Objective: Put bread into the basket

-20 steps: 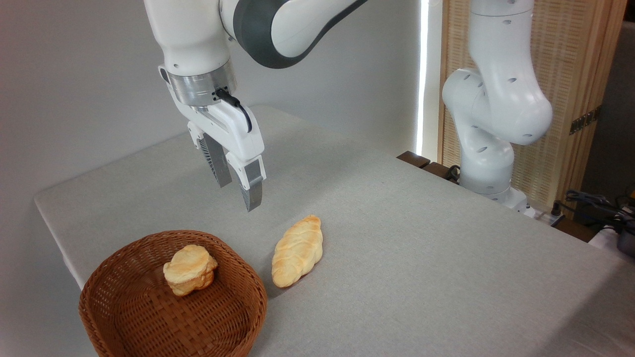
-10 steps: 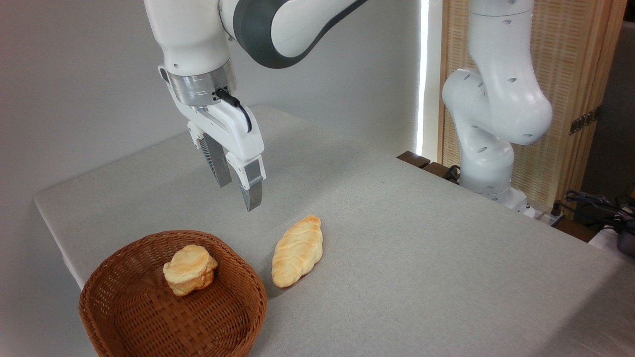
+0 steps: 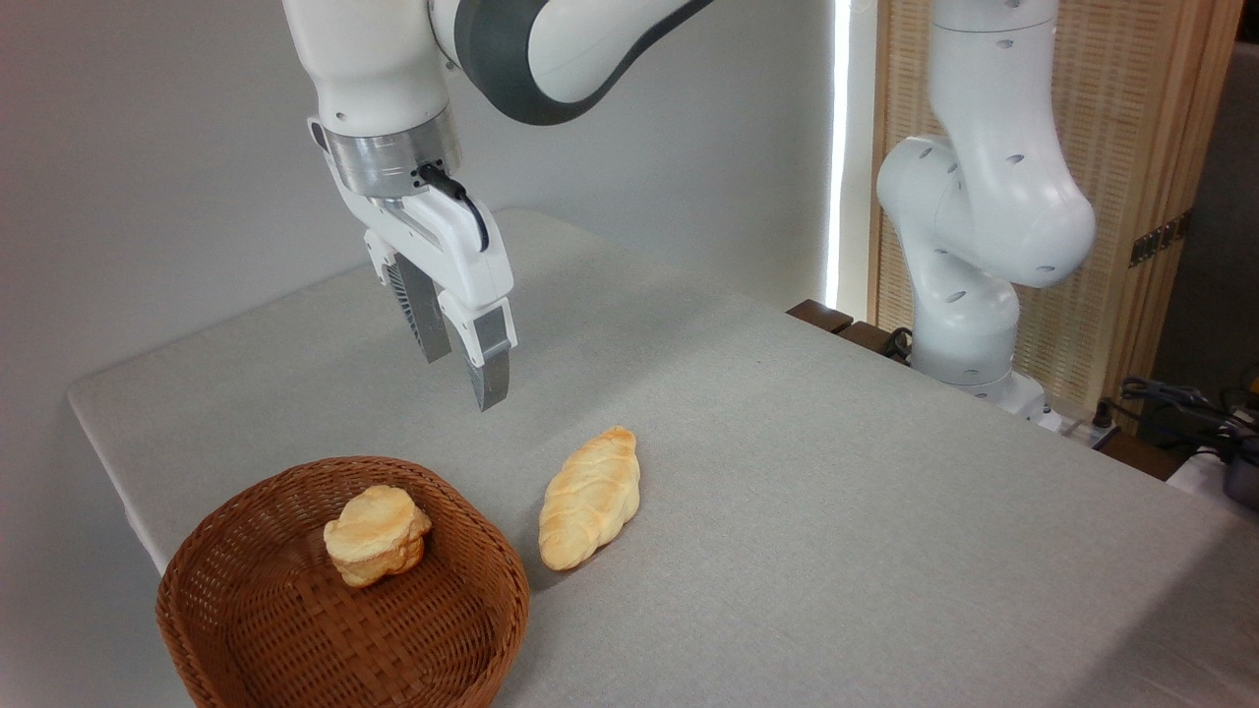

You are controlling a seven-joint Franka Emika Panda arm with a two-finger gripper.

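Hand [image 3: 462, 379] empty, fingers apart, above surface [image 3: 836, 492]. Bread [image 3: 589, 498] lies just beside basket [image 3: 256, 629], bun [image 3: 378, 534] inside.

White arm [image 3: 984, 197], grey joint — silver wrist, black cable

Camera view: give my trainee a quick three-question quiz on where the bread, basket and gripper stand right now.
1. True or false: the bread lies inside the basket.
2. What already sits in the basket? A) a bun B) a cup C) nothing
3. In a few words, where is the gripper and how do its jaws stand?

Key
1. False. It lies on the table, just right of the basket.
2. A. The bun.
3. In the air above the table, behind the basket and bread, empty, jaws fully open.
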